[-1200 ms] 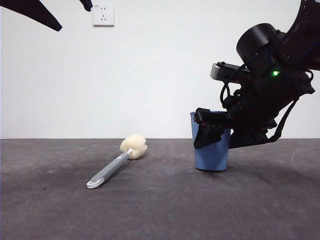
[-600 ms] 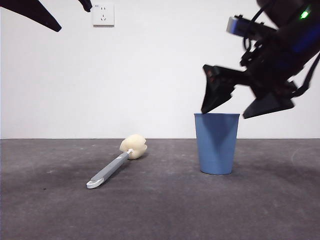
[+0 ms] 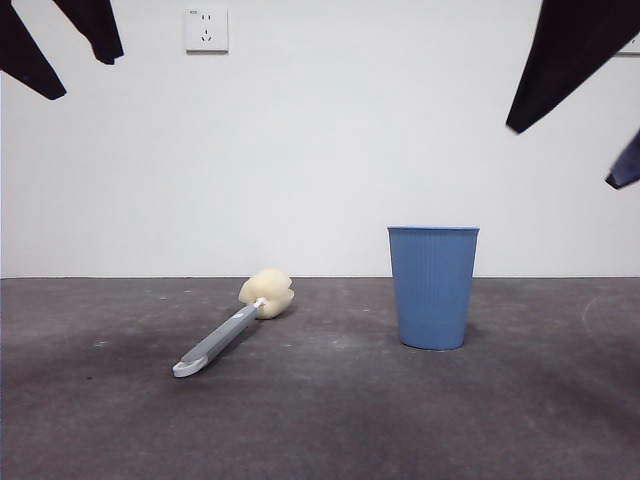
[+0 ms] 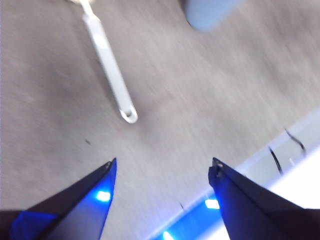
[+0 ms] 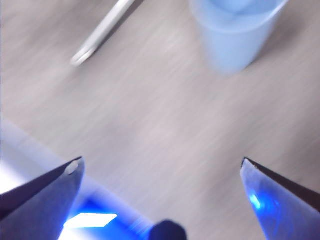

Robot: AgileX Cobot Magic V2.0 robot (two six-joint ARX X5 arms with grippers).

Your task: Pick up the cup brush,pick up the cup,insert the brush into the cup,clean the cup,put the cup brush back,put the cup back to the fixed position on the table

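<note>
on the dark grey surface (image 3: pixel 320 420) the cup (image 3: pixel 433 287) stands upright, nothing touching it. well apart from the cup lies the cup brush (image 3: pixel 236 324), flat, its sponge head nearer the wall. well to the right of the cup the right claw (image 5: pixel 160 170) hangs wide open and empty. far from the cup, above the brush, the left claw (image 4: pixel 162 167) is also spread and empty.
</note>
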